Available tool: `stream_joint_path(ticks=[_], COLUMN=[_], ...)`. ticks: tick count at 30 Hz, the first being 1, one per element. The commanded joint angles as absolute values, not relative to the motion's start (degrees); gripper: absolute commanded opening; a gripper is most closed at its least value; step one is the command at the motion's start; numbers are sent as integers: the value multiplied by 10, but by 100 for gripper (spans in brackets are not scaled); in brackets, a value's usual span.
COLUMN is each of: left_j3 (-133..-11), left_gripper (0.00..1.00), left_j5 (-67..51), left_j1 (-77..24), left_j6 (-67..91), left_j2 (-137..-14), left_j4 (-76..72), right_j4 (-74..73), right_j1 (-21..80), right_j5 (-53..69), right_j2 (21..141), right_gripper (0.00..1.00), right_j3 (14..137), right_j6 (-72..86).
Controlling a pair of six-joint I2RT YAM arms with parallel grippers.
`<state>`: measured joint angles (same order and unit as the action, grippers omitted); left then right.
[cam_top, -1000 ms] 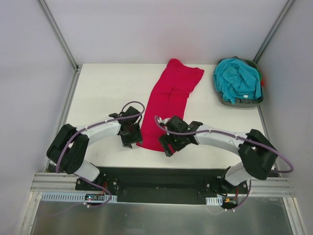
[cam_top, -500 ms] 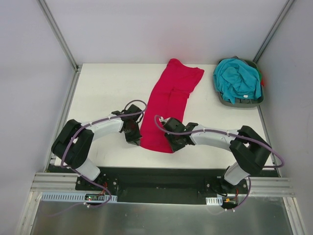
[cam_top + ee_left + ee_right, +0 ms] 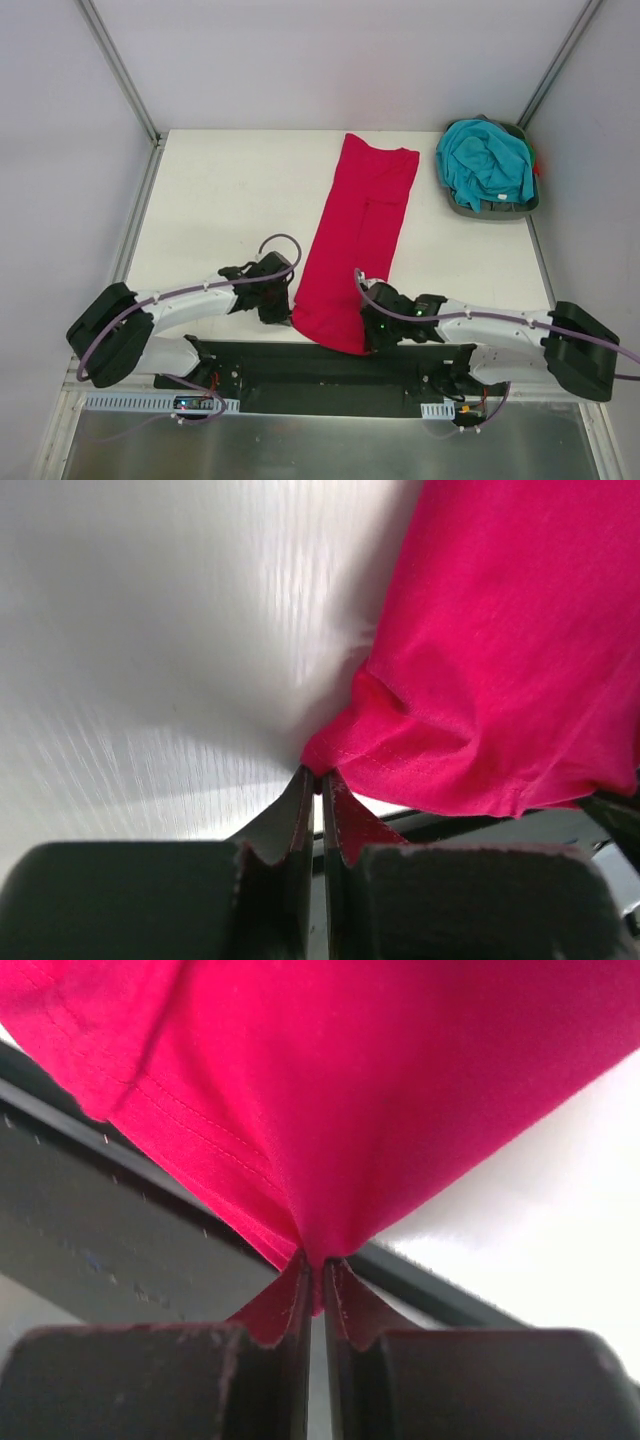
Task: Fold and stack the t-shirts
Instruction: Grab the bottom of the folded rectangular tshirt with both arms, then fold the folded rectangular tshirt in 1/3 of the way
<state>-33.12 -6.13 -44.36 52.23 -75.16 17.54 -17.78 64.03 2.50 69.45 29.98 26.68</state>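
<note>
A crimson-red t-shirt (image 3: 358, 230) lies folded lengthwise in a long strip down the middle of the white table, its near end reaching past the table's front edge. My left gripper (image 3: 287, 308) is shut on the shirt's near left corner (image 3: 330, 755). My right gripper (image 3: 368, 333) is shut on the near right corner (image 3: 315, 1250), which hangs over the dark base rail. A teal-turquoise t-shirt (image 3: 487, 160) sits bunched in the tray at the back right.
The dark grey-green tray (image 3: 478, 211) stands at the table's back right corner. The black base rail (image 3: 320, 365) runs along the table's near edge. Slanted metal frame posts (image 3: 120, 70) rise at the back corners, with grey walls on both sides.
Both grippers have closed on the red shirt's near corners and pulled it toward the front edge. The shirt is now stretched longer and straighter, and both arms have drawn back.
</note>
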Motion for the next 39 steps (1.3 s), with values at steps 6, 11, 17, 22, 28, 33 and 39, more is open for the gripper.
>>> stream_joint_path(ticks=[6, 11, 17, 22, 28, 33, 39], left_j3=[-248, -217, -253, -298, -394, -509, -645], left_gripper=[0, 0, 0, 0, 0, 0, 0], left_j5=[-88, -84, -67, -17, 64, 152, 137], left_j1=[-493, -495, -495, -496, -495, -493, -468], left_j6=[617, 642, 636, 591, 555, 511, 446], left_j2=[-568, -461, -389, -374, -463, -574, -727], left_j4=[219, 257, 331, 381, 379, 367, 344], right_j4=[-251, -229, -162, -162, -182, -226, -292], right_j1=[674, 717, 761, 765, 710, 599, 472], right_j5=[107, 139, 175, 180, 149, 157, 170], right_j2=[534, 537, 578, 581, 539, 512, 531], right_gripper=[7, 7, 6, 6, 7, 6, 6], right_j3=[253, 273, 323, 333, 323, 337, 396], right_j6=[369, 368, 367, 360, 342, 281, 196])
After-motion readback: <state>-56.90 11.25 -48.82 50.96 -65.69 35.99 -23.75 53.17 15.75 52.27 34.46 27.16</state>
